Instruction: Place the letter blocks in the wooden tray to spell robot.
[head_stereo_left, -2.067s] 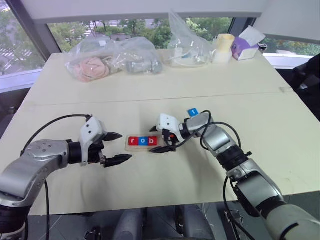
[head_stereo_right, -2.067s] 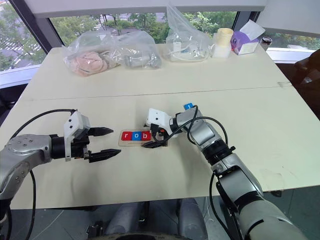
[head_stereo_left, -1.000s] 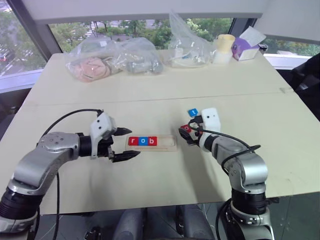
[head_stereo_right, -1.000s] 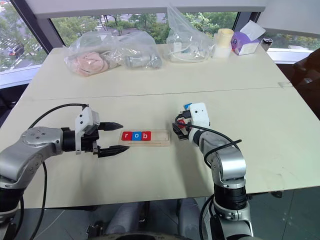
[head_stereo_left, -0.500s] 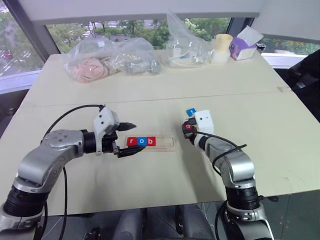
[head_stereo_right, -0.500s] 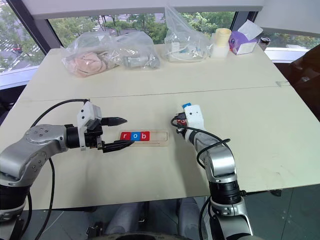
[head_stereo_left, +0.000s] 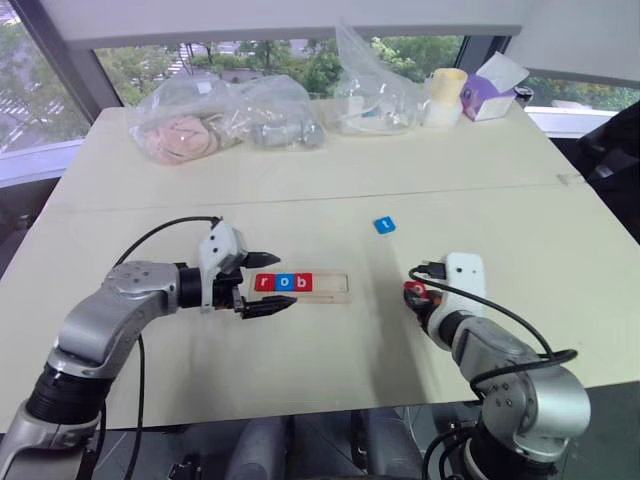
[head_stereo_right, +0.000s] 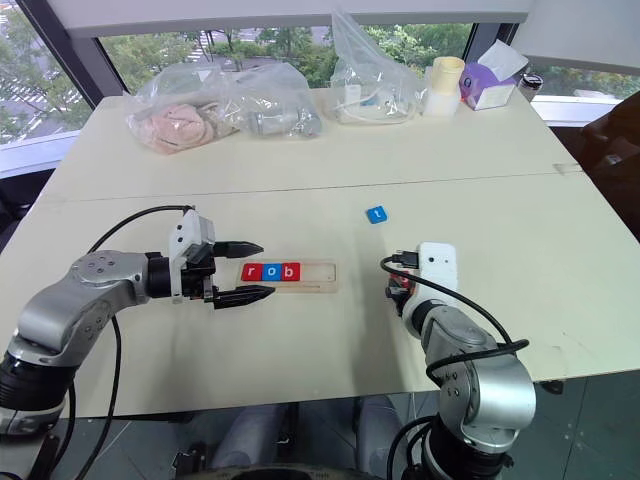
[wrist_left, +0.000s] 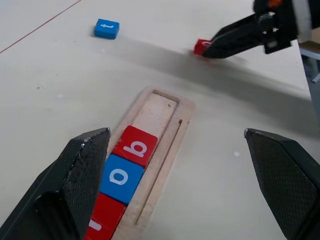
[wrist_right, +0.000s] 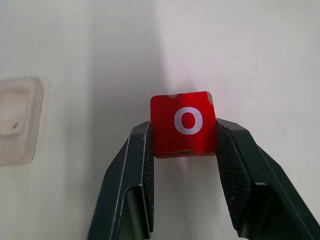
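The wooden tray (head_stereo_left: 336, 285) lies on the table with three letter blocks in its left part: a red r (head_stereo_left: 264, 282), a blue o (head_stereo_left: 283, 283) and a red b (head_stereo_left: 303, 283). Its right part is bare. My left gripper (head_stereo_left: 283, 281) is open, its fingers astride the tray's left end. My right gripper (wrist_right: 183, 131) is shut on a red o block (wrist_right: 183, 123), close to the tabletop and to the right of the tray. A blue t block (head_stereo_left: 384, 225) lies alone farther back on the table.
Clear plastic bags (head_stereo_left: 225, 120) with soft items, a pale cup (head_stereo_left: 446, 96) and a purple tissue box (head_stereo_left: 488, 92) stand along the table's far edge. A seam line (head_stereo_left: 300, 200) crosses the tabletop behind the tray.
My right gripper shut on the red o block beside the blue t block and drew back toward me with it. The left gripper stayed open at the tray's left end.
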